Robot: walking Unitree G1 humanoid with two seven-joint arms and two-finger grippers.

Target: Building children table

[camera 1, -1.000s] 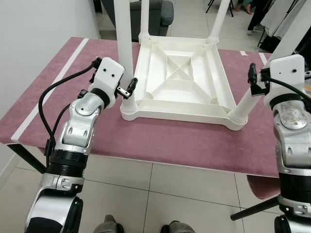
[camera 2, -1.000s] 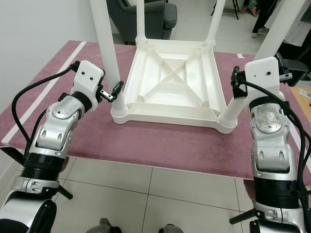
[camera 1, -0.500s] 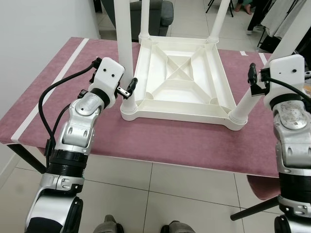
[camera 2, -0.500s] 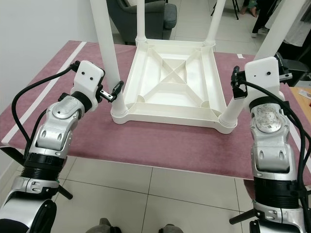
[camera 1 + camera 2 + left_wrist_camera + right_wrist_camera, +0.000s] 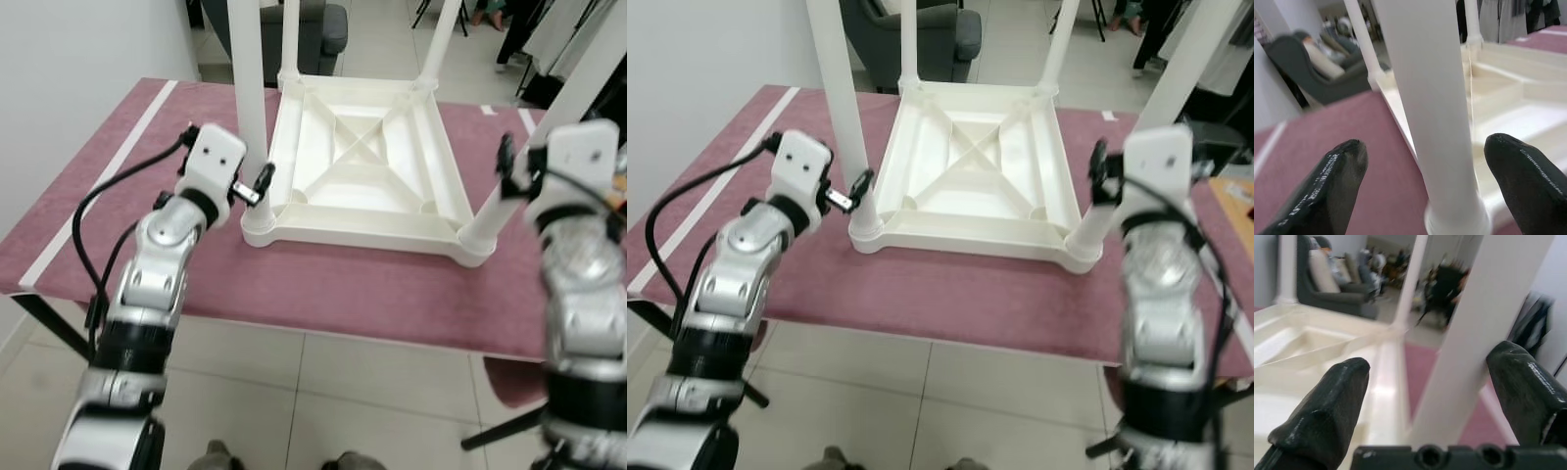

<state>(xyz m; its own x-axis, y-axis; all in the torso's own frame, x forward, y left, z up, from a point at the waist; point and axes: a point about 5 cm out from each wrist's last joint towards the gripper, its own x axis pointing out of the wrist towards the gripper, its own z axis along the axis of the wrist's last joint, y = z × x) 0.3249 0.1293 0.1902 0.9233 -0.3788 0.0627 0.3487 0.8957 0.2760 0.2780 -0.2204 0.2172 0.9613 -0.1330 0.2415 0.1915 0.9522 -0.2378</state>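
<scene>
white plastic table (image 5: 355, 166) upturned, legs up

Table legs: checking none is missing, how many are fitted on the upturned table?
4, one per corner: near-left leg, between the left gripper fingers; near-right leg, at the right gripper; far-left leg; far-right leg.

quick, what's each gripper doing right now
left gripper: open, fingers either side of the near left table leg.
right gripper: open around the near right leg.

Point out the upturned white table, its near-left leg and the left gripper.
upturned white table (image 5: 358, 162): left eye view, underside centre.
near-left leg (image 5: 1435, 122): left wrist view, mid-shaft.
left gripper (image 5: 1425, 181): left wrist view, between fingertips.
</scene>
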